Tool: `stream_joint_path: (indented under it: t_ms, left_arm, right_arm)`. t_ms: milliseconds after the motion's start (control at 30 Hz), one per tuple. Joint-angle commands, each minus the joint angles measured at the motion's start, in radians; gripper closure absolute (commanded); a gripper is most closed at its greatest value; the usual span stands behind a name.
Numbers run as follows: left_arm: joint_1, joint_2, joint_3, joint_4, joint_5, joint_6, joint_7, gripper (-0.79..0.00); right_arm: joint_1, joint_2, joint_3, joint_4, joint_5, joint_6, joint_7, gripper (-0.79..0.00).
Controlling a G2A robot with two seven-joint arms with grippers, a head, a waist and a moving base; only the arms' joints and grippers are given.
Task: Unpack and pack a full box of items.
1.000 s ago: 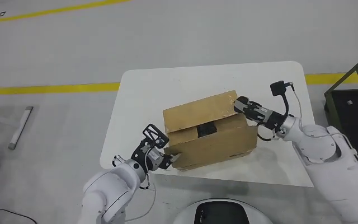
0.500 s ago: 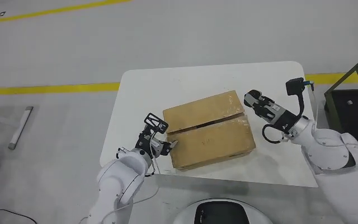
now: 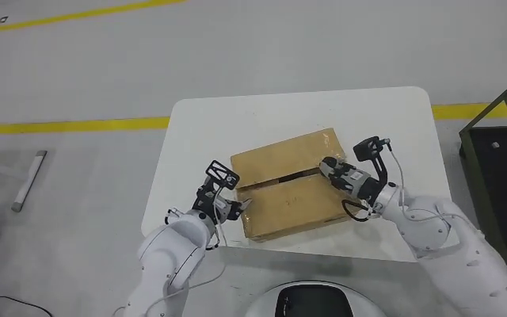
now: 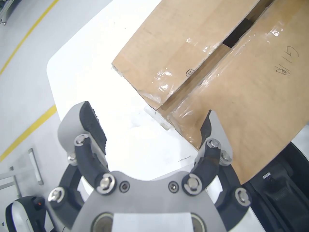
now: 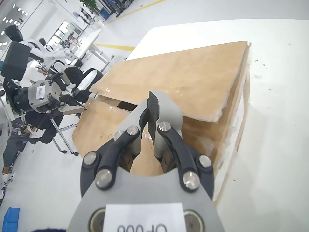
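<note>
White rounded table (image 3: 198, 127) carries brown cardboard box (image 3: 293, 190) mid-table, taped flaps down, dark gap along the seam. Left jaws spread wide at the box's near-left corner, holding nothing. Right jaws pinched together, empty, over the seam's right end. Risk: pressing there may cave a flap inward or shove the box toward the table's near edge.

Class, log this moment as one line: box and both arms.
box: on table, flaps down, slit between | left jaws: open at box corner | right jaws: shut above slit's other end
</note>
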Motion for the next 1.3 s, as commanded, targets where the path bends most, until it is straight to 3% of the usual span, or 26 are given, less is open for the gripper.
stream_joint_path:
  t_ms: [0,167,200,267,300,333,500,667,1000,1267]
  left_arm:
    - [0.008,0.002,-0.015,-0.022,-0.008,-0.004,-0.014,-0.785]
    - [0.049,0.010,-0.091,-0.091,-0.016,0.026,-0.038,-0.785]
    - [0.062,0.011,-0.109,-0.102,-0.011,0.031,-0.039,-0.751]
    - [0.092,0.014,-0.150,-0.120,0.005,0.054,-0.033,-0.323]
    - [0.109,0.016,-0.167,-0.125,0.016,0.064,-0.028,-0.191]
    - [0.128,0.017,-0.184,-0.124,0.031,0.076,-0.022,0.000]
    - [0.218,0.020,-0.208,-0.104,0.078,0.097,0.003,0.000]
    - [0.254,0.018,-0.166,-0.056,0.065,0.100,-0.002,0.000]
    - [0.211,0.009,-0.066,0.002,-0.085,0.091,-0.065,0.000]
    - [0.150,0.006,0.000,0.029,-0.136,0.058,-0.040,0.000]
  right_arm:
    - [0.005,-0.001,0.002,-0.002,0.005,0.003,-0.007,0.000]
    - [0.000,0.001,0.058,-0.057,0.023,0.028,-0.081,0.000]
    - [-0.007,0.002,0.073,-0.072,0.010,0.037,-0.098,0.000]
    - [-0.023,0.005,0.114,-0.100,-0.047,0.071,-0.139,0.000]
    - [-0.033,0.008,0.134,-0.113,-0.090,0.090,-0.159,0.000]
    - [-0.045,0.010,0.154,-0.122,-0.151,0.111,-0.178,0.000]
    - [-0.120,0.018,0.208,-0.135,-0.369,0.190,-0.241,0.000]
    - [-0.189,0.018,0.223,-0.130,-0.414,0.212,-0.247,0.000]
    - [-0.273,0.015,0.208,-0.130,-0.403,0.169,-0.248,0.000]
    - [-0.293,0.011,0.169,-0.108,-0.394,0.119,-0.235,0.000]
